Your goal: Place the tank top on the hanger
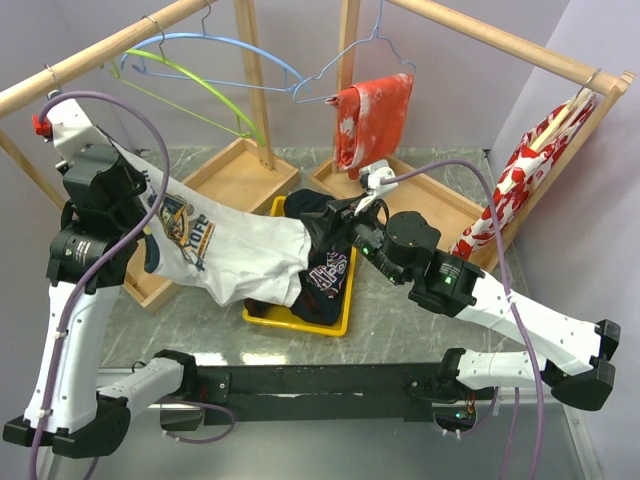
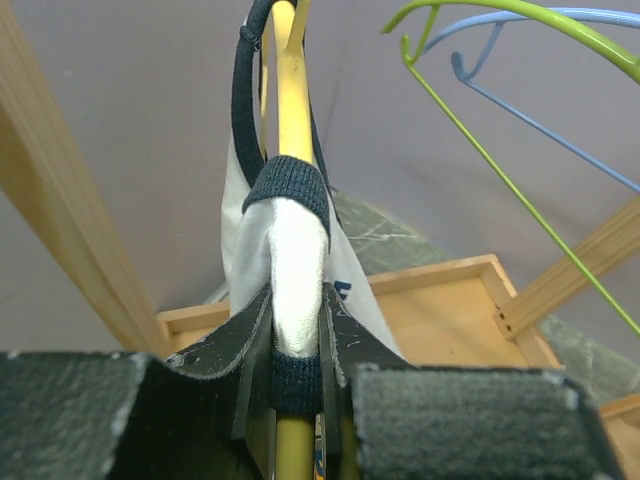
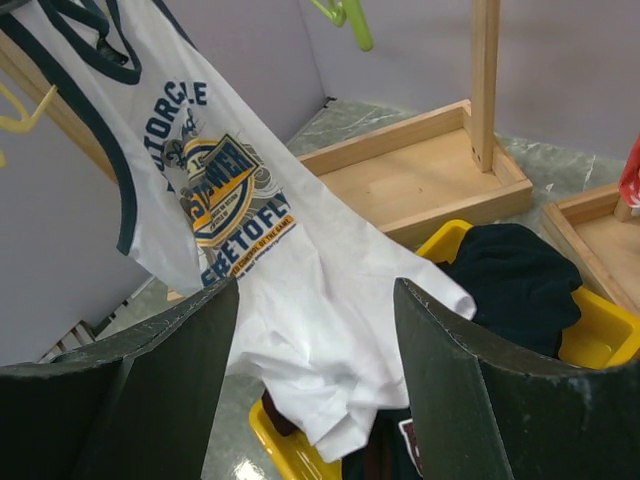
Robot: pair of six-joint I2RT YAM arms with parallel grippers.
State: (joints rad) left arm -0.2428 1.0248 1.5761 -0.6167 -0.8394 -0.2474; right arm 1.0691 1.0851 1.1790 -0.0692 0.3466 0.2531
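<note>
The white tank top (image 1: 240, 250) with navy trim and the "Motorcycle" print hangs stretched from my left gripper (image 1: 142, 218) down to the yellow bin. In the left wrist view my left gripper (image 2: 297, 345) is shut on its navy-edged strap (image 2: 290, 250), with the yellow hanger (image 2: 291, 95) running through the strap between the fingers. The hanger is hidden in the top view; a bit of it shows in the right wrist view (image 3: 14, 112). My right gripper (image 1: 336, 226) is open and empty, just above the tank top's lower hem (image 3: 330, 330) over the bin.
The yellow bin (image 1: 345, 310) holds a dark clothes pile (image 1: 325, 270). A lime-green hanger (image 1: 200, 85) and a light-blue hanger (image 1: 235, 50) hang on the wooden rail. Red-and-white floral garments hang at the back (image 1: 375, 120) and right (image 1: 520, 180). Wooden base trays (image 1: 235, 175) stand behind.
</note>
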